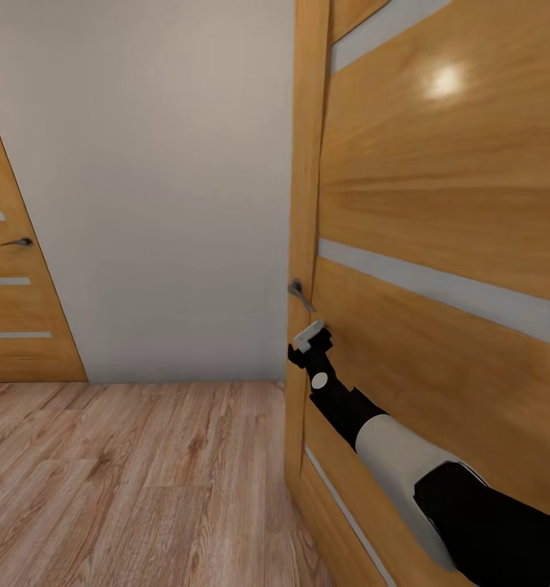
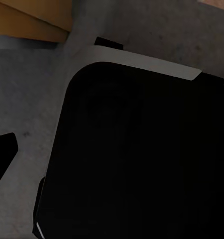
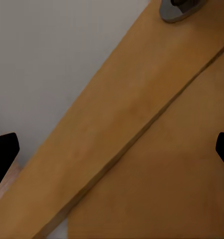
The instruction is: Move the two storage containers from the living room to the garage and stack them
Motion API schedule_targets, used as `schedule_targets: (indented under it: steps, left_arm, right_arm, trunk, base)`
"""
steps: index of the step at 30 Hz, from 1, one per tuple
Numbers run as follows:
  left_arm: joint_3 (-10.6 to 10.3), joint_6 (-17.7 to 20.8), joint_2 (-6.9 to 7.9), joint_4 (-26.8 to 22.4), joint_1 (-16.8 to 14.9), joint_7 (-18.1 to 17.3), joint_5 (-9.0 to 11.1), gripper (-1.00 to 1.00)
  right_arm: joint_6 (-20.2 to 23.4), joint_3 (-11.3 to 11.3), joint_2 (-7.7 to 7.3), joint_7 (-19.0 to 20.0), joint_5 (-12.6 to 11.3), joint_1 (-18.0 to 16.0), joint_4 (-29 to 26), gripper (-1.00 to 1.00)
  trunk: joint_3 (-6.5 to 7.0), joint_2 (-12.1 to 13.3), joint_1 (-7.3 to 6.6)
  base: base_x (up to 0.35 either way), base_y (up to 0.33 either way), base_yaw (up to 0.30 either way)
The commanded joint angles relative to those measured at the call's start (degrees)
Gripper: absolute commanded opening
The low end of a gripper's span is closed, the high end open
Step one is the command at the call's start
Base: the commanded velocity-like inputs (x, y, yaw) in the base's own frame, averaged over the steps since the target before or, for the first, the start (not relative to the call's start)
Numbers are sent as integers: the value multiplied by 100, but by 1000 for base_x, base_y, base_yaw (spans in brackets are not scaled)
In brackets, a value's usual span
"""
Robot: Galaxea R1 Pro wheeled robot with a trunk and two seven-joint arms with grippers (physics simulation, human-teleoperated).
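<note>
The right gripper (image 1: 310,338), jaws spread and empty, was held just below the door handle (image 1: 300,294), near the door edge.

Head view facing forward, near wooden door (image 1: 437,204); right wrist view pressed close to that same door (image 3: 157,164); left wrist view aimed down

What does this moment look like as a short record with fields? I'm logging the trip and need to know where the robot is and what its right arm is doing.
place: indoors, light wood plank floor, plain wall
near door: wooden door with pale strips, close on the right
handle: metal door handle
right gripper: right gripper against the door just below the handle, fingers spread apart
second door: wooden door at far left, shut
containers: not seen here
</note>
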Motion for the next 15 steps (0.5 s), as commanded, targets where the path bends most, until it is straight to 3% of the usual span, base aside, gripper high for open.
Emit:
schedule_targets:
  steps: [1, 15]
  left_arm:
    - [3, -11, 0, -4, 1, 4, 24, 100]
    - [12, -11, -6, -4, 1, 8, 32, 100]
  right_arm:
    - [2, -38, 0, -72, 34, -8, 14, 100]
    - [-27, -38, 0, -107, 42, -8, 14, 100]
  trunk:
    - [-5, -3, 0]
    - [-5, -3, 0]
  base:
    - [0, 0, 4]
    - [0, 0, 187]
